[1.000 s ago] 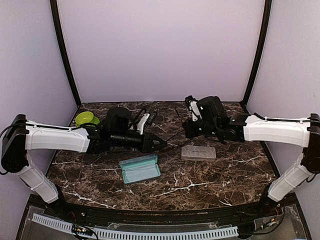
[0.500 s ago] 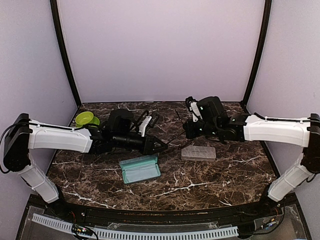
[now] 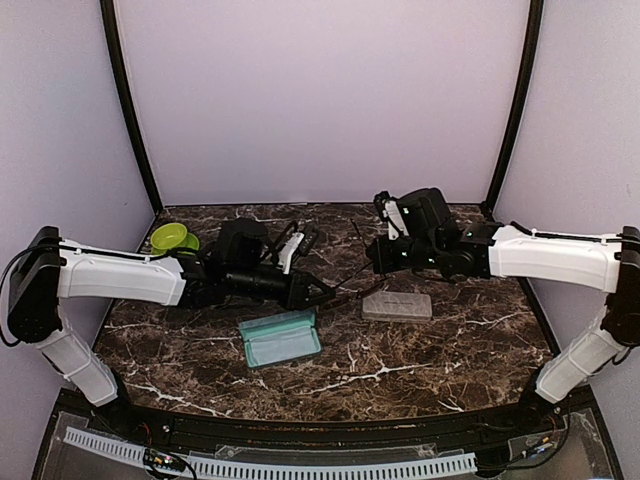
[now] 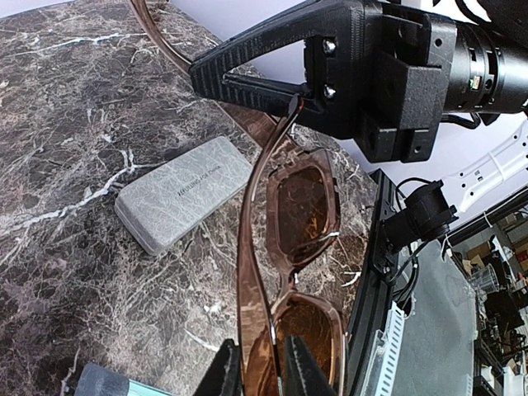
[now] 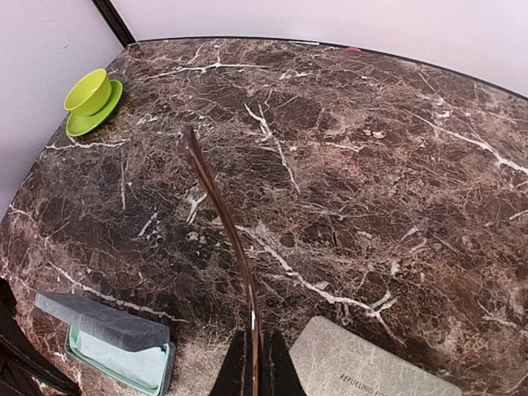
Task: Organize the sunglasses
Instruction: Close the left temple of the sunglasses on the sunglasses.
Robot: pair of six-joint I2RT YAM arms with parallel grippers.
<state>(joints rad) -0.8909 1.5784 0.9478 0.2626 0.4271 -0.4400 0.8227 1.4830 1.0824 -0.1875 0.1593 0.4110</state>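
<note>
Far left at the back of the marble table (image 3: 440, 350) we see a lime green cup (image 3: 173, 237) sitting on a matching saucer, well apart from everything else. The left arm reaches in from the left side towards the middle, and the left gripper (image 4: 262, 371) is narrowed down on the sunglasses (image 4: 304, 216); its two fingers pinch one brown temple arm near its hinge in the left wrist view. In front of that gripper, nearer the arm bases, an open case (image 3: 281, 338) lies flat on the table, blue-grey lid swung back, pale teal inside. The sunglasses are the pair with reddish-brown lenses. They are off the table, held in the air between the two grippers near the table's middle, above the gap between the two cases. One temple arm is swung out and runs up into the other gripper. Just right of centre a closed grey case (image 3: 397, 305) lies flat, with small lettering on its lid that we only partly read. The right arm comes in from the right side, and the right gripper (image 5: 254, 363) is closed tight on the thin brown temple arm, fingers almost meeting around it in the right wrist view. So both grippers grip the same pair, left on one temple, right on the other.
</note>
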